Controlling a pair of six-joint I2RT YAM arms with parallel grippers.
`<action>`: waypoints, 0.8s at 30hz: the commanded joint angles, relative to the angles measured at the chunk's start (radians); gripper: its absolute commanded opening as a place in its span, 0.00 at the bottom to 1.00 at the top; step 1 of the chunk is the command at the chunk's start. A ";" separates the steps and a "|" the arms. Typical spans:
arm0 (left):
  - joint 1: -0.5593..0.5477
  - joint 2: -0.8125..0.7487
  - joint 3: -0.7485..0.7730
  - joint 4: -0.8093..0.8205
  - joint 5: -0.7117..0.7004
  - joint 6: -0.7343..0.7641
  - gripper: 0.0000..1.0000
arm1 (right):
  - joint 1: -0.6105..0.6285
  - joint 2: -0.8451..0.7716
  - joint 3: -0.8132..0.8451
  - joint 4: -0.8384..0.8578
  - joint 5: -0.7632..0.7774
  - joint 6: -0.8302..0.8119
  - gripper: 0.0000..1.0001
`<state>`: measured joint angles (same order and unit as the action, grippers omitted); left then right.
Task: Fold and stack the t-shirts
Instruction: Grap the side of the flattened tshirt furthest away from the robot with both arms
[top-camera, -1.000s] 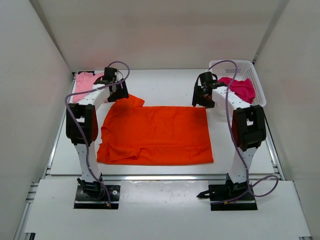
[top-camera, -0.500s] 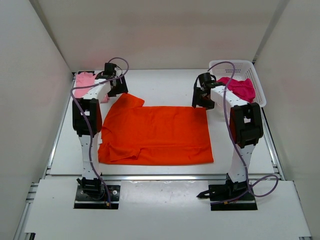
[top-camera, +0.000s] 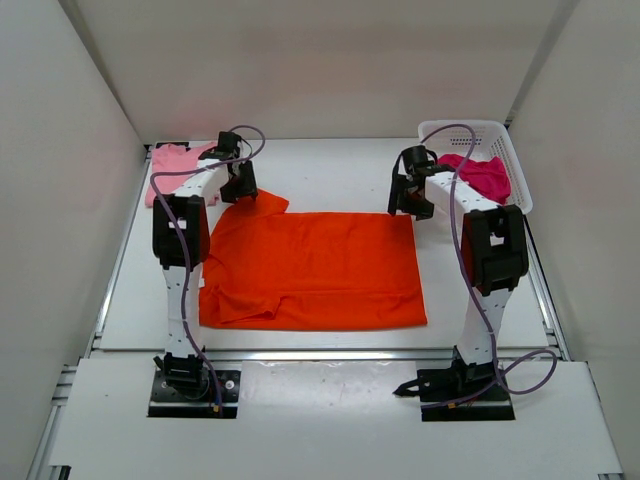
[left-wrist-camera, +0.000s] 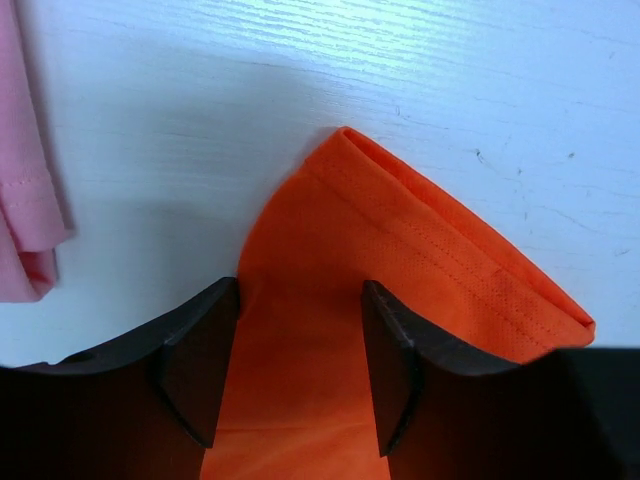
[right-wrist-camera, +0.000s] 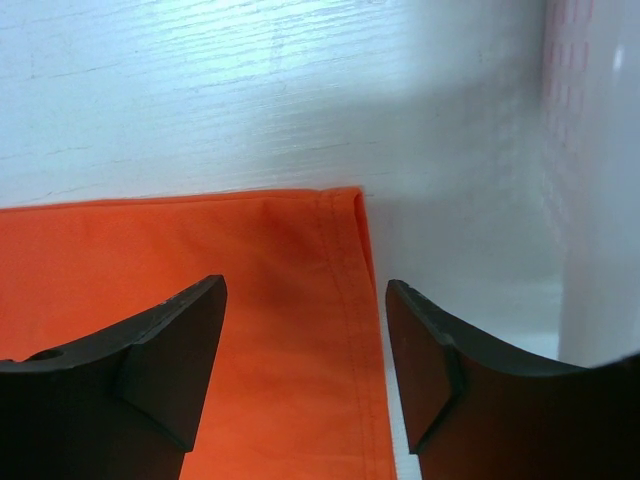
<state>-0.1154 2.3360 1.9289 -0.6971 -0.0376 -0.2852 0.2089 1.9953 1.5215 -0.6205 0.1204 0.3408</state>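
We see the orange shirt (top-camera: 310, 270) spread flat in the middle of the desk (top-camera: 330, 170). Our left claw (left-wrist-camera: 300, 292) is released, fingers astride the shirt's far-left sleeve. Our right claw (right-wrist-camera: 305, 290) is released over its far-right corner. The pink shirt (top-camera: 168, 165) lies at the desk's far-left corner, and the magenta shirt (top-camera: 485, 175) lies in the basket (top-camera: 507, 145).

1. I see white links and black joint housings on the left arm (top-camera: 182, 240) and right arm (top-camera: 492, 250).
2. Both carry looping purple cables (top-camera: 452, 220).
3. The jaws: matte black wedges.
4. Black base plates (top-camera: 195, 392).
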 joint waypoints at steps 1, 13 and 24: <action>-0.010 -0.003 0.047 -0.034 -0.004 0.018 0.61 | -0.009 -0.010 0.000 0.019 0.036 0.013 0.64; -0.018 -0.004 0.062 -0.047 0.025 0.023 0.00 | -0.008 0.065 0.061 0.019 0.084 0.102 0.64; -0.010 -0.017 0.039 -0.061 0.035 0.037 0.00 | 0.004 0.123 0.071 0.030 0.097 0.130 0.52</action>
<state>-0.1329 2.3505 1.9625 -0.7433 -0.0166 -0.2604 0.2092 2.1147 1.5673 -0.6048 0.1886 0.4488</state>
